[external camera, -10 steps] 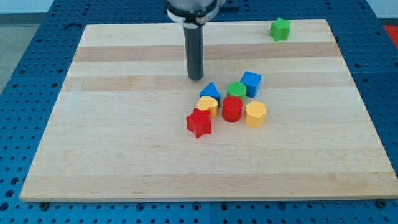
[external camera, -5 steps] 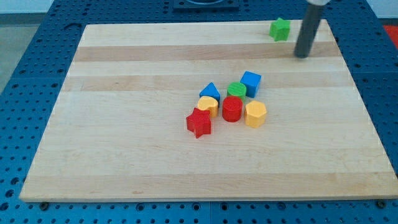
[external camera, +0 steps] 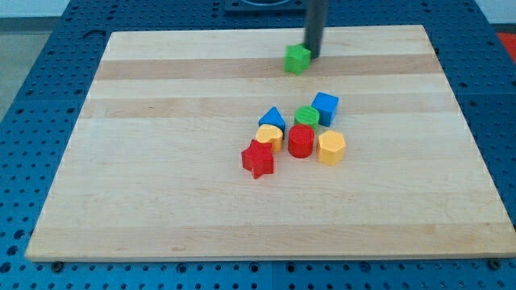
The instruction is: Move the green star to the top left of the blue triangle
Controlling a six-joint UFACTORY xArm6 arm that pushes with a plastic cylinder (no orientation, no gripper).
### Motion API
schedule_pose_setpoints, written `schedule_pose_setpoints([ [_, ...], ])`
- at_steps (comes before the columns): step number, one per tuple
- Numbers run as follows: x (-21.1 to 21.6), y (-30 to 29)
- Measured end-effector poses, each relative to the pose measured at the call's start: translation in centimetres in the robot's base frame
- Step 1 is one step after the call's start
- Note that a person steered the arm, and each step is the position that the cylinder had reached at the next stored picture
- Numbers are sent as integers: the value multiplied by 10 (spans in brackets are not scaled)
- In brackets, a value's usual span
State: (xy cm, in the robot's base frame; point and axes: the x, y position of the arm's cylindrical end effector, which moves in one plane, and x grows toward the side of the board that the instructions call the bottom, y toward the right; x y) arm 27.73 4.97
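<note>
The green star (external camera: 297,59) lies near the view's top, above and a little right of the blue triangle (external camera: 272,118). My tip (external camera: 312,55) touches the star's right side, with the dark rod rising out of the view's top. The blue triangle sits at the top left of a cluster in the board's middle.
The cluster also holds a green cylinder (external camera: 306,116), a blue cube (external camera: 325,107), a yellow block (external camera: 269,136) below the triangle, a red cylinder (external camera: 301,142), a yellow hexagon (external camera: 331,148) and a red star (external camera: 258,159). The wooden board (external camera: 161,161) lies on a blue perforated table.
My tip swung from the board's middle to the view's top right, then came left against the green star. The star has slid left and a little down from the top right corner.
</note>
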Motion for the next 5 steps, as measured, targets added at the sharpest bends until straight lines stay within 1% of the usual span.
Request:
schedule_pose_setpoints([
  [1,13,-26],
  [2,7,-28],
  [3,18,-55],
  [5,24,-74],
])
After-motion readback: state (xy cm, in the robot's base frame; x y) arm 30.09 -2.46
